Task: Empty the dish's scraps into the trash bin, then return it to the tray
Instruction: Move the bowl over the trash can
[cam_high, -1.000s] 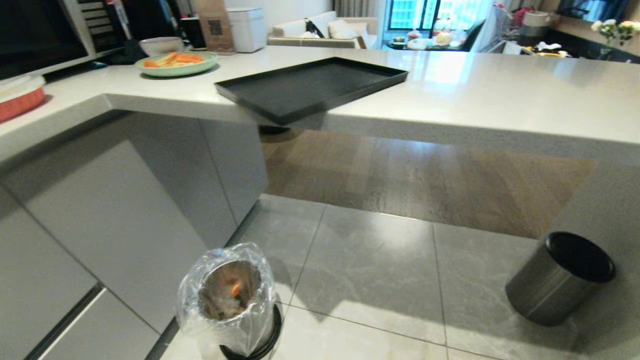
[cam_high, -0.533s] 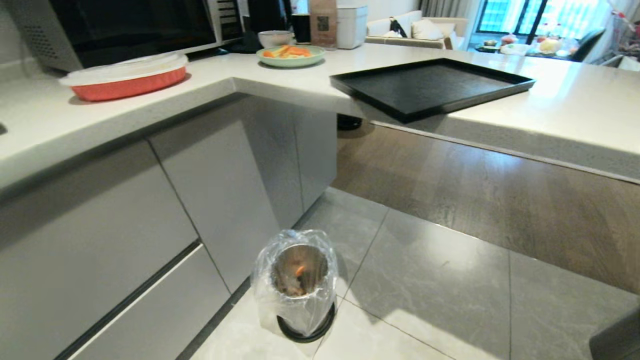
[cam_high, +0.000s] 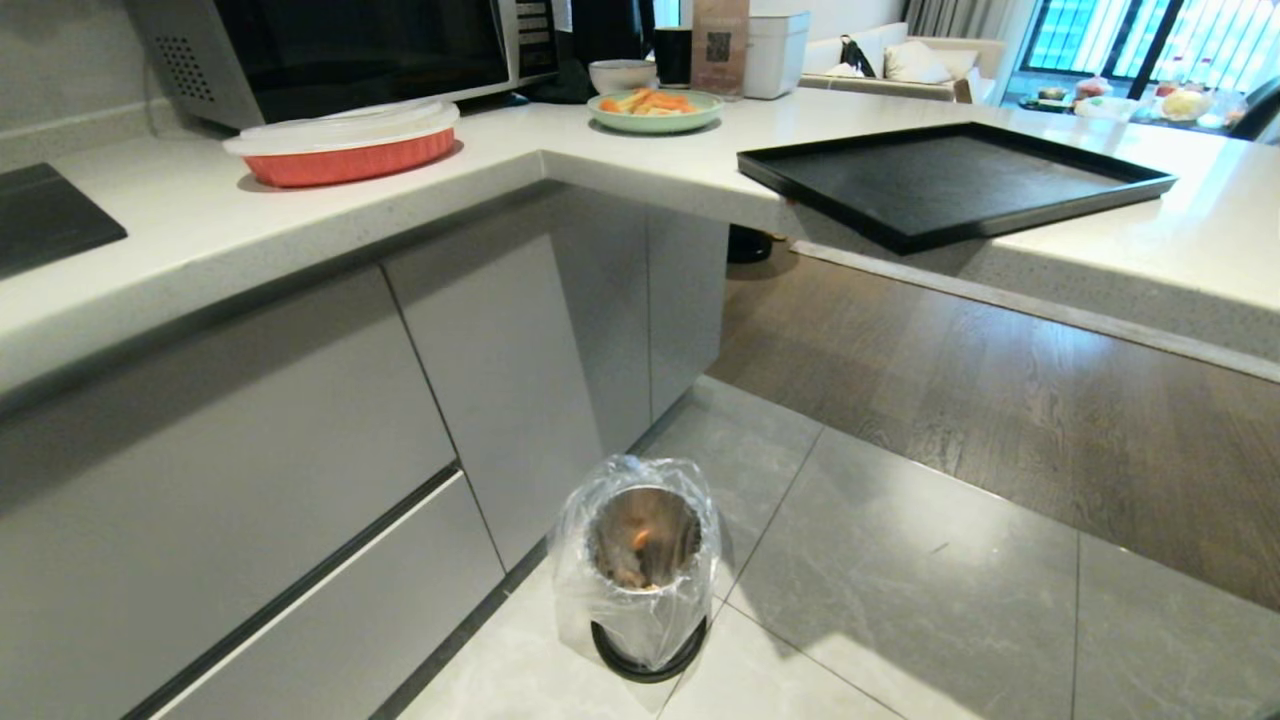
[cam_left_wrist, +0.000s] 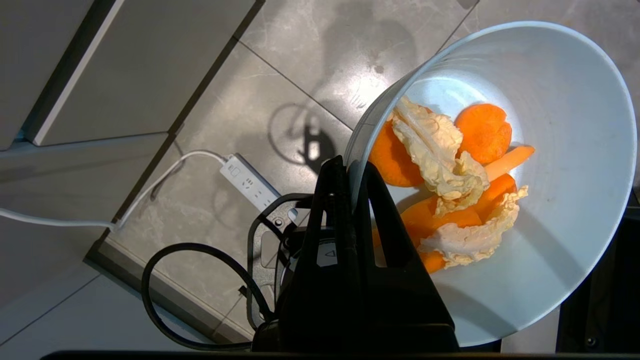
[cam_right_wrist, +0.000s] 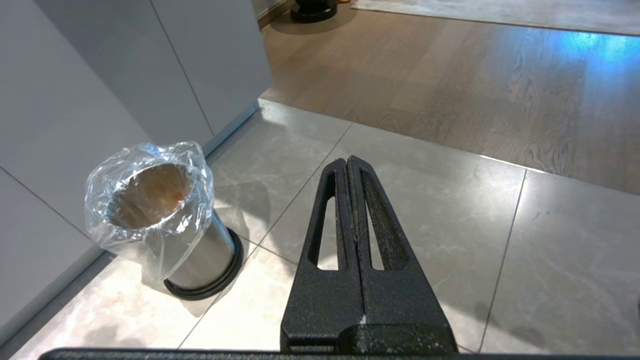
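- Clamping the rim of the dish (cam_left_wrist: 525, 165), the left gripper (cam_left_wrist: 352, 172) has 1 finger inside the bowl wall and 1 outside it; neither arm shows in the head view.
- Beyond the left gripper's fingers, on the grey floor tiles (cam_left_wrist: 280, 45), lie a white power strip (cam_left_wrist: 247, 182) with its white cable (cam_left_wrist: 165, 167) and a looped black cable (cam_left_wrist: 185, 280); grey cabinet fronts (cam_left_wrist: 140, 60) stand past them.
- Inside the dish, right beside the gripping fingers, sit the scraps (cam_left_wrist: 450, 185): orange carrot slices tangled with pale yellow-white leafy bits, heaped on the side of the bowl nearest the fingers.
- The right gripper (cam_right_wrist: 348, 165) hangs with its fingers pressed together, holding nothing, above bare floor tiles; wooden flooring (cam_right_wrist: 450, 85) lies ahead of it.
- The trash bin (cam_right_wrist: 165, 220) stands on the tiles to one side of the right gripper, near the cabinet, well apart from its fingertips; a crinkly clear bag is folded over its rim.
- From the head view, an orange fleck and dark matter show inside the bin.
- The tray (cam_high: 950, 180) lies on the white countertop (cam_high: 620, 165), 1 corner overhanging the edge, with nothing on it.
- Farther along the counter sit a green plate (cam_high: 655, 108) of orange slices, a greyish-white bowl (cam_high: 622, 75), a lidded red baking dish (cam_high: 345, 150) and a microwave (cam_high: 350, 45).
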